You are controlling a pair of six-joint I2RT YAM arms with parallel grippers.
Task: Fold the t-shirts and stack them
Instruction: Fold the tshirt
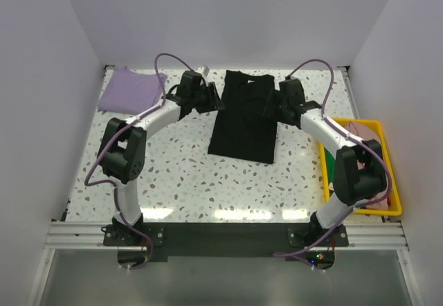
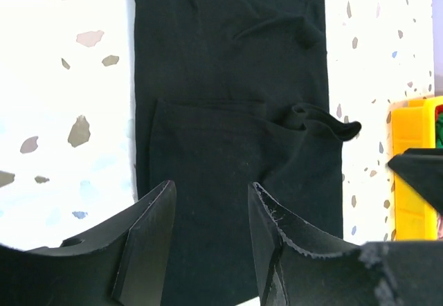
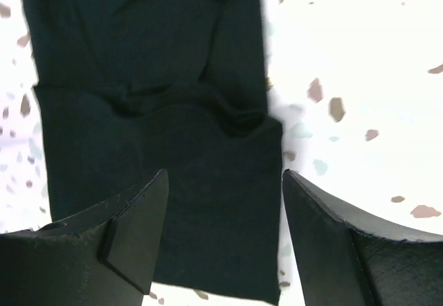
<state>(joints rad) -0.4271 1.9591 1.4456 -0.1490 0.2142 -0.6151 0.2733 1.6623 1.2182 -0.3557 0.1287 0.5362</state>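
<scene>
A black t-shirt [image 1: 243, 115] lies in the middle of the table, folded into a long strip with its sleeves turned in. It fills the left wrist view [image 2: 235, 112] and the right wrist view [image 3: 152, 98]. My left gripper [image 1: 213, 100] hovers open at the shirt's far left edge, jaws apart and empty [image 2: 211, 209]. My right gripper [image 1: 271, 105] hovers open at the shirt's far right edge, jaws wide and empty [image 3: 225, 202]. A pale lavender t-shirt [image 1: 131, 90] lies folded at the far left corner.
A yellow plastic bin [image 1: 384, 150] stands at the right edge with green cloth [image 1: 331, 167] inside, behind the right arm. It shows in the left wrist view [image 2: 408, 167]. Grey walls close in the table on three sides.
</scene>
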